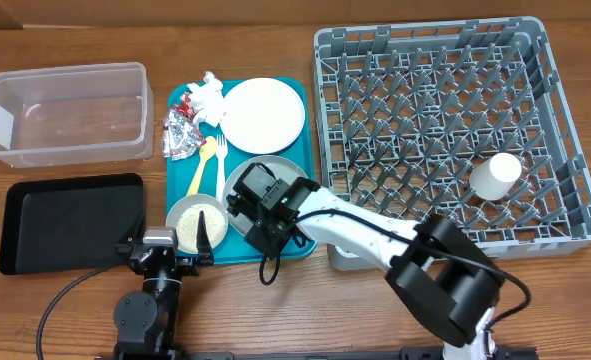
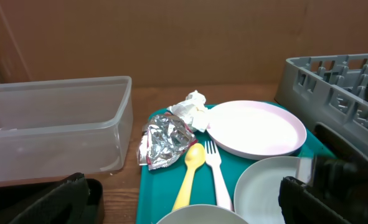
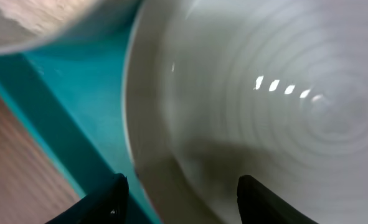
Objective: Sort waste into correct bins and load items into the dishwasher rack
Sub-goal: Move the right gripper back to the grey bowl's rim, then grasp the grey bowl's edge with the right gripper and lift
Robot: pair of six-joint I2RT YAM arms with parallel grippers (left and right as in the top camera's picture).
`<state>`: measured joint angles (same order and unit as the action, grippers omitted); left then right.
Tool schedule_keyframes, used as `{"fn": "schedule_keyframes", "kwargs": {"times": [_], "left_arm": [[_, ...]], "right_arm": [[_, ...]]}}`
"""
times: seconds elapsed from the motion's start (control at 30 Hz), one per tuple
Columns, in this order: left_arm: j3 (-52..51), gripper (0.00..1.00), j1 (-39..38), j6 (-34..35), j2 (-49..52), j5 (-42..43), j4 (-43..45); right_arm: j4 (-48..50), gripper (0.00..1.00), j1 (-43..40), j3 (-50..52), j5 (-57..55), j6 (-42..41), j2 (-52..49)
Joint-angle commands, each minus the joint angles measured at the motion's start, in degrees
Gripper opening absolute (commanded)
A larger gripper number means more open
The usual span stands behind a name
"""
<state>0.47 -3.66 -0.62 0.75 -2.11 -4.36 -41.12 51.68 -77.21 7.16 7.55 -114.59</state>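
On the teal tray (image 1: 300, 215) lie a white plate (image 1: 263, 113), a pale grey plate (image 1: 237, 180), a bowl of rice-like grains (image 1: 190, 218), a yellow spoon (image 1: 203, 168), a white fork (image 1: 220, 155), foil wrappers (image 1: 182, 133) and a crumpled napkin (image 1: 207, 95). My right gripper (image 1: 255, 230) is open and straddles the grey plate's (image 3: 264, 93) near rim, as the right wrist view (image 3: 180, 199) shows. My left gripper (image 2: 184, 205) is open and empty just before the bowl (image 2: 202, 214). A white cup (image 1: 497, 175) lies in the dishwasher rack (image 1: 445, 60).
The clear tub (image 1: 65, 145) stands at the back left and the black tray (image 1: 70, 220) in front of it; both hold nothing. The rack fills the right side. My right arm crosses the rack's front left corner.
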Motion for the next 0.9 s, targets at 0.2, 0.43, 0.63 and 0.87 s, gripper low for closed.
{"fn": "schedule_keyframes", "kwargs": {"times": [0.2,0.43,0.63,0.87], "left_arm": [[-0.20,1.00,0.17,-0.50,-0.44,0.26,0.13],[-0.20,1.00,0.17,-0.50,-0.44,0.26,0.13],[-0.20,1.00,0.17,-0.50,-0.44,0.26,0.13],[-0.20,1.00,0.17,-0.52,-0.44,0.26,0.13]], "right_arm": [[1.68,0.43,-0.76,0.33,-0.24,0.17,-1.81],[1.42,0.34,-1.07,0.31,-2.08,0.17,-1.79],[0.09,0.27,-1.07,0.22,-6.34,0.15,-1.79],[-0.15,0.15,-1.07,0.22,-7.17,0.24,-1.49]]}}
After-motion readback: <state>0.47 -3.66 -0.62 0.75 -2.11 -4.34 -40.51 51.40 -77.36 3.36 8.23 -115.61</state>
